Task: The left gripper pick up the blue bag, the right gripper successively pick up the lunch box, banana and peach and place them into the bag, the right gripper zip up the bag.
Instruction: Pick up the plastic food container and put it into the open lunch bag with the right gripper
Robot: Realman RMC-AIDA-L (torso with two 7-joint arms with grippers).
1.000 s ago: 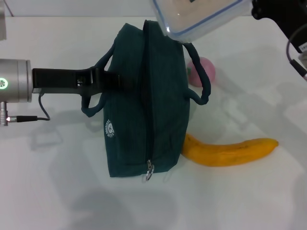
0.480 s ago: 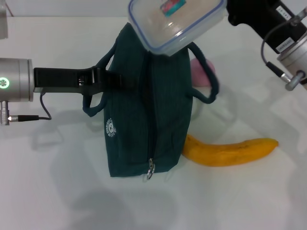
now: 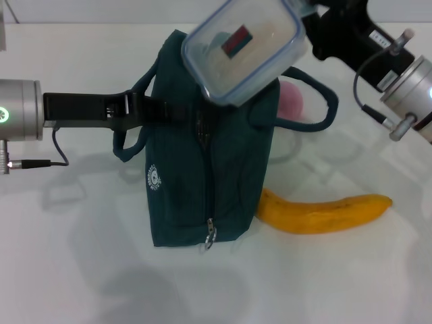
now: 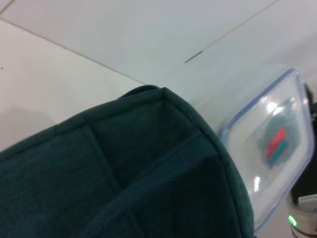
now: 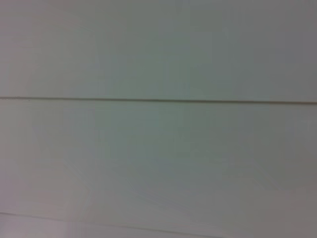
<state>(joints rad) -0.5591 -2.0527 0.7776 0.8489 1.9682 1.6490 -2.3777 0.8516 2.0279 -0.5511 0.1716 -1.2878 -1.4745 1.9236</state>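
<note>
The blue bag (image 3: 206, 162), a large dark teal fabric lunch bag with padded loop handles, a white round logo and a top zipper ending in a metal ring pull (image 3: 210, 236), is standing upright on the white table (image 3: 81, 270), and everything else is best placed against it. Its top seam is running toward the robot, and from above the zipper line appears undone, though the far end is hidden under the box. The bag is presumably being kept upright so that its mouth faces up for loading.

The left gripper (image 3: 145, 111), a long black tool, is reaching in from the bag's left side and is closed on the fabric at the left of the opening, seemingly steadying the bag and drawing that side outward.

The right gripper (image 3: 317, 30) is coming in from beyond the bag's far right corner. It is clamped on one end of the lunch box (image 3: 241, 50), a clear rounded rectangular plastic container with a blue-rimmed lid and a red-and-teal label. The box is hanging tilted above the far end of the bag's top, apparently lined up for lowering inside; the opening looks narrow for it.

The banana (image 3: 324, 212), long, curved and yellow-orange, is lying on the table with one end touching the bag's near right side. The peach (image 3: 291, 102), small, round and pink, is sitting just beside the bag's far right side, partly hidden by the right handle. Both are waiting their turn.
</note>
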